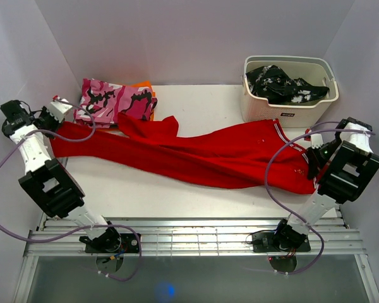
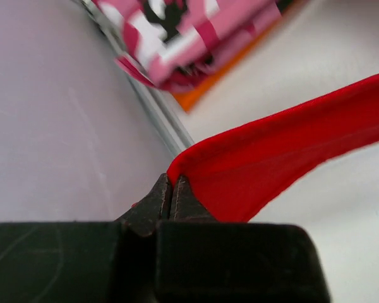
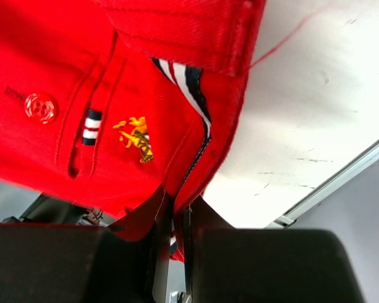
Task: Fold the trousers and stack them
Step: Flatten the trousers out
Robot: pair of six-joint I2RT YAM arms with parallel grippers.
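Note:
The bright-red trousers [image 1: 196,154] lie stretched across the table from far left to right, one leg folded up near the back [image 1: 145,126]. My left gripper [image 1: 52,118] is shut on a leg hem at the left wall; in the left wrist view its jaws pinch the red cloth's edge [image 2: 240,170]. My right gripper [image 1: 312,165] is shut on the waistband end, where white stripes show [image 1: 279,129]. In the right wrist view the waistband [image 3: 114,126], with a red button and a gold embroidered emblem, runs down between the jaws.
A folded pink-black-white camouflage garment [image 1: 114,101] lies on something orange at the back left, close to my left gripper. A white basket [image 1: 289,110] holding a black-and-white garment [image 1: 281,85] stands at the back right. Walls close in on both sides.

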